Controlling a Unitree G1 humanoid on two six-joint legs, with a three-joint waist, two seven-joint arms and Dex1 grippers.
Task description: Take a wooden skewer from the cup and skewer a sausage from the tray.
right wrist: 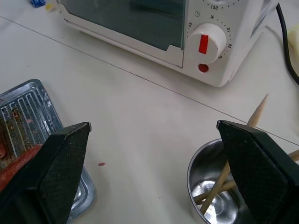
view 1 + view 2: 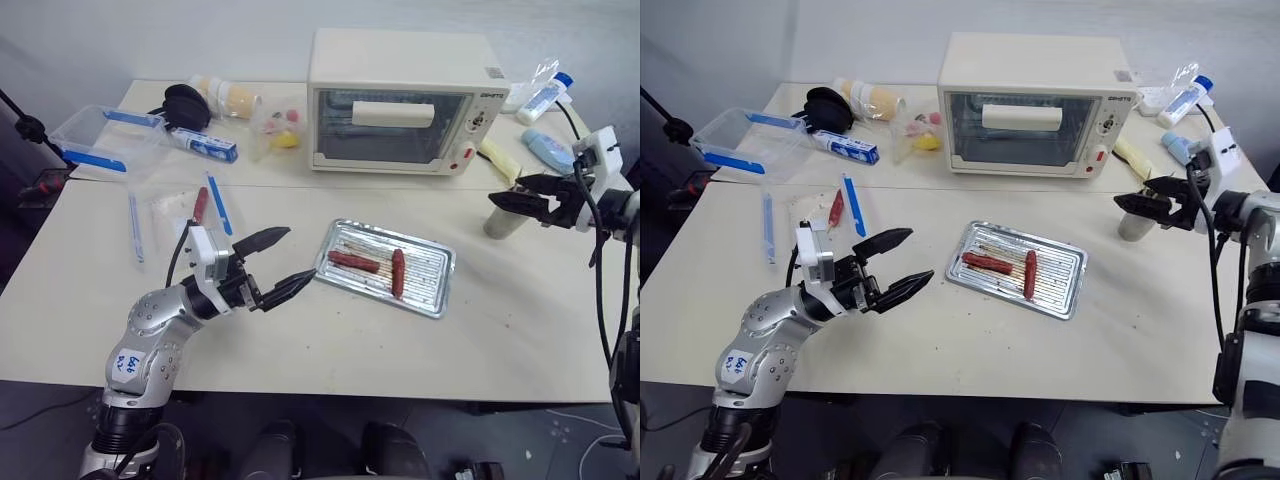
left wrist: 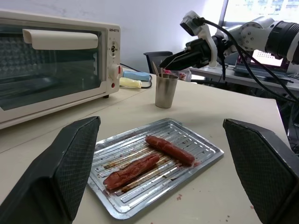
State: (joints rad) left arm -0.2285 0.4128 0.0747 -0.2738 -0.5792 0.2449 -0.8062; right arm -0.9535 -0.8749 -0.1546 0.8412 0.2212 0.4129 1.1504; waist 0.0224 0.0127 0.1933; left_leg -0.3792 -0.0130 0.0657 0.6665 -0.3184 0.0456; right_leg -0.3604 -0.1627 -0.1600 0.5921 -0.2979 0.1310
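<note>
Leaning skewer [image 1: 256,116] points up from cup [image 1: 210,179]

cup [image 2: 503,222]: top hidden behind right gripper [image 2: 512,201] | skewers [image 1: 224,179]: partly behind finger | tray [image 1: 28,112]: cut by picture edge

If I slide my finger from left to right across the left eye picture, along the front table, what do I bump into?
Left gripper → tray with two sausages → cup → right gripper just above the cup.
</note>
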